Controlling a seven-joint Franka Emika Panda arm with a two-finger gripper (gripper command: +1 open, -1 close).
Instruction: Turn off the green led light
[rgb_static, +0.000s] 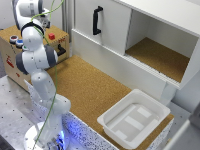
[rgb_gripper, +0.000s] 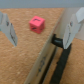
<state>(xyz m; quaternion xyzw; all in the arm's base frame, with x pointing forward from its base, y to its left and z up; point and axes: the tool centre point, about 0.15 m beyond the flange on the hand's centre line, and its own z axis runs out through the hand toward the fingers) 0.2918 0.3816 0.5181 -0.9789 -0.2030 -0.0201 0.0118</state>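
A wooden control box (rgb_static: 12, 57) stands at the exterior view's upper left. On its top are a red cube and three round white-rimmed buttons (rgb_static: 16, 40), dark red, blue and green. No lit green light shows in either view. My gripper (rgb_static: 44, 22) hangs just above the box top, partly hidden by the arm. In the wrist view the gripper (rgb_gripper: 39, 37) is open and empty, its fingers (rgb_gripper: 7, 31) wide apart, with the red cube (rgb_gripper: 36, 23) on the cork top beyond them.
A black handle (rgb_static: 61, 50) sits on the box's side and also shows in the wrist view (rgb_gripper: 60, 50). A white cabinet (rgb_static: 115, 30) with a black door handle (rgb_static: 96, 20) and an open compartment stands behind. A white bin (rgb_static: 134, 117) sits on the cork table (rgb_static: 90, 85).
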